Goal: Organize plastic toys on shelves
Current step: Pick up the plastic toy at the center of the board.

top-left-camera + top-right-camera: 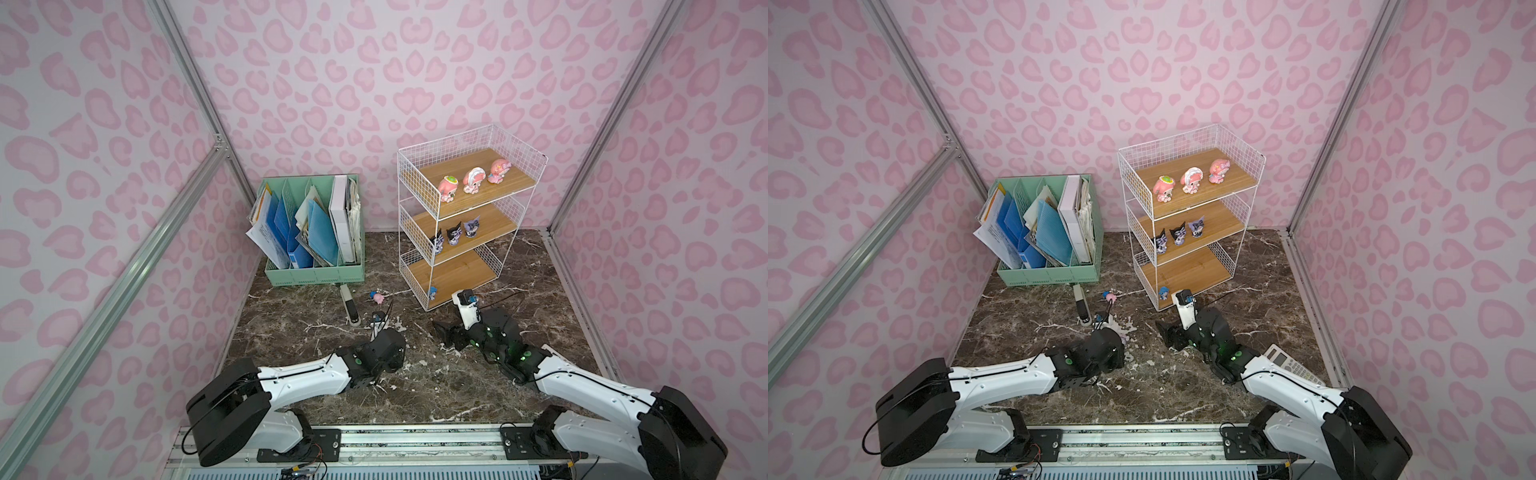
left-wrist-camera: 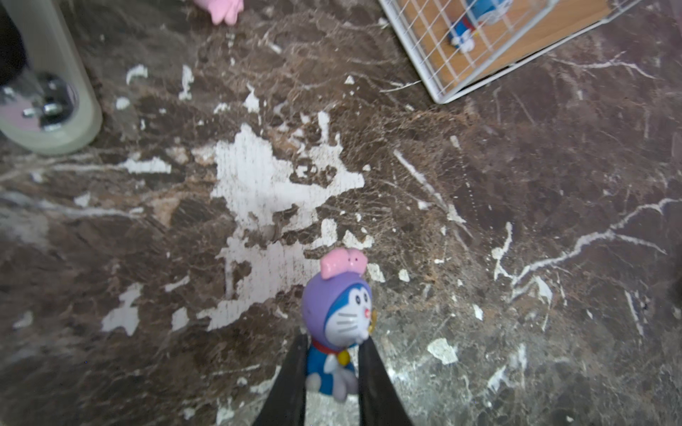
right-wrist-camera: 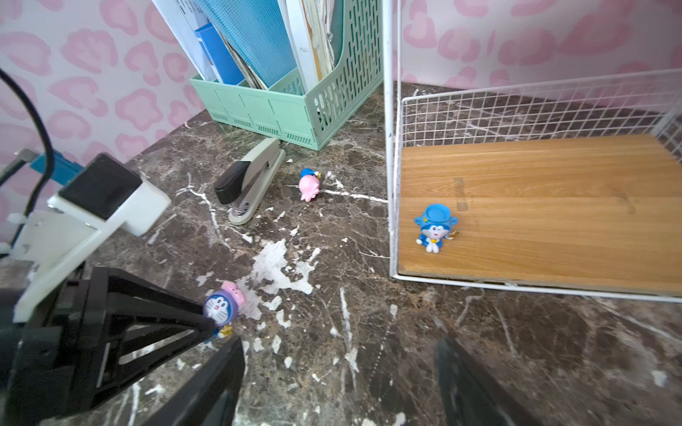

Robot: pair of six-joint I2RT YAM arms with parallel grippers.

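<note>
Left gripper (image 2: 332, 354) clamps purple-hooded blue plastic figurine (image 2: 337, 313) at marble counter (image 2: 535, 166), between grey stapler (image 3: 254, 177) and white wire rack (image 3: 387, 147). Right gripper (image 3: 339, 372) gapes empty; pink figurine (image 3: 308, 186) lies beyond, blue figurine (image 3: 431, 228) on rack's bottom board.

My left gripper (image 2: 333, 343) shows only its fingertips in the left wrist view. The rest runs off the edge, and the fingers cover both flanks of the purple figurine (image 2: 337, 313). In both top views that figurine, in front of the shelves (image 1: 417, 185), is too small and too masked by my wrist to make out. The blue figurine (image 2: 463, 31) on the shelves' bottom board is blurred behind the wire grid and cut by the edge. The pink figurine (image 2: 223, 9) left of the shelves is cut off too, as is the blurred stapler (image 2: 48, 110). My right gripper (image 3: 336, 350) shows blurred, cropped fingers. In a top view my right arm hides part of the calculator (image 1: 1292, 365).
</note>
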